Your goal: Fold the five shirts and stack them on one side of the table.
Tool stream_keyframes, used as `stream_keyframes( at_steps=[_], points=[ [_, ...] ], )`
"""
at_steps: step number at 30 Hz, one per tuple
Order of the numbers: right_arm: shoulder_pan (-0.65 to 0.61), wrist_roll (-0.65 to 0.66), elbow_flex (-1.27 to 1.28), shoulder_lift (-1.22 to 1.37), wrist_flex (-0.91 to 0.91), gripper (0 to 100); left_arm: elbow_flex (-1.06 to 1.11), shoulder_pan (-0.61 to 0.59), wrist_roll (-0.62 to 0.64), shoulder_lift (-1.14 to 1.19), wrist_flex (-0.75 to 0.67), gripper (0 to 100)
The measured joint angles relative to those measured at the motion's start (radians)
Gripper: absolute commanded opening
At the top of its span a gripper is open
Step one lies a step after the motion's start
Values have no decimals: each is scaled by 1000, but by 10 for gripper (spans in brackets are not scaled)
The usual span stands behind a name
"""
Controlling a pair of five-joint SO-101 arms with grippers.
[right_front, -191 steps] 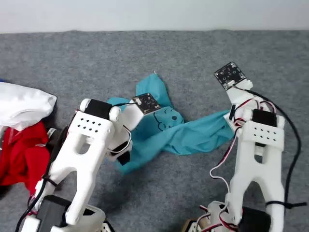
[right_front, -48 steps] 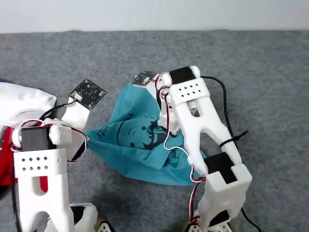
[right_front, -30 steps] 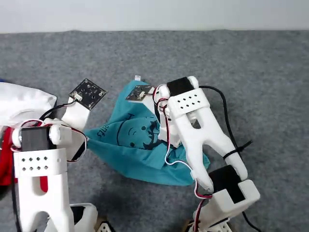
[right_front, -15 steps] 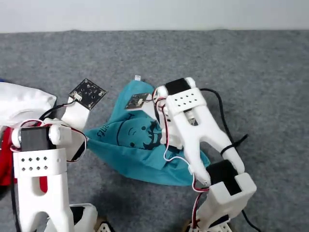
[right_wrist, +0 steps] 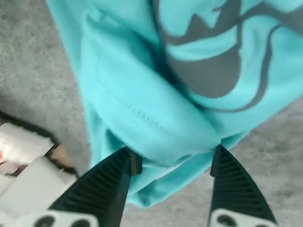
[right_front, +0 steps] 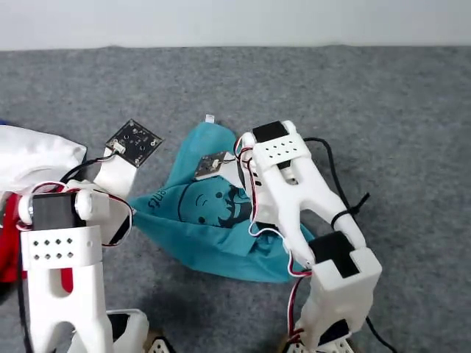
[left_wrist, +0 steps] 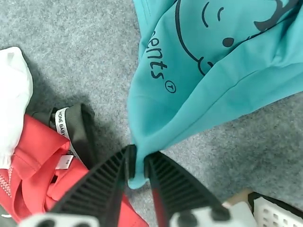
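A teal shirt (right_front: 199, 213) with a dark cartoon face lies bunched on the grey table (right_front: 397, 132) between the two arms. My left gripper (left_wrist: 138, 166) is shut on a corner of the teal shirt (left_wrist: 213, 71), raised over the table on the shirt's left side. The right arm (right_front: 294, 191) leans over the middle of the shirt. My right gripper (right_wrist: 173, 163) is open, its fingers (right_wrist: 227, 179) standing on either side of a thick fold of the teal shirt (right_wrist: 142, 109).
A white shirt (right_front: 37, 158) and a red shirt (right_front: 7, 250) lie heaped at the table's left edge. The left wrist view shows the red shirt (left_wrist: 38, 194), a dark garment (left_wrist: 80, 132) and the white shirt (left_wrist: 12, 94) close beside the gripper. Bare table lies at the right.
The right arm has moved left and toward the front from the shirt's right end and come down over a fold. The left arm has risen and moved sideways, holding the corner.
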Motion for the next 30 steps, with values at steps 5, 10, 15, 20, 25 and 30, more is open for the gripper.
stream_keyframes(
  at_steps=[5, 10, 15, 20, 25, 30],
  points=[
    [-2, 0, -86, 29, -91, 242, 2, 0, 0, 0, 0, 5],
    [-2, 0, -215, 110, -94, 242, 2, 0, 0, 0, 0, 5],
    [-2, 0, -290, 152, 2, 242, 25, 0, 0, 0, 0, 5],
    [-2, 0, -298, 152, 64, 242, 63, 0, 0, 0, 0, 5],
    [-2, 0, -298, 153, 66, 242, 64, 0, 0, 0, 0, 5],
    [-2, 0, -298, 230, 66, 241, 64, 0, 0, 0, 0, 5]
  ],
)
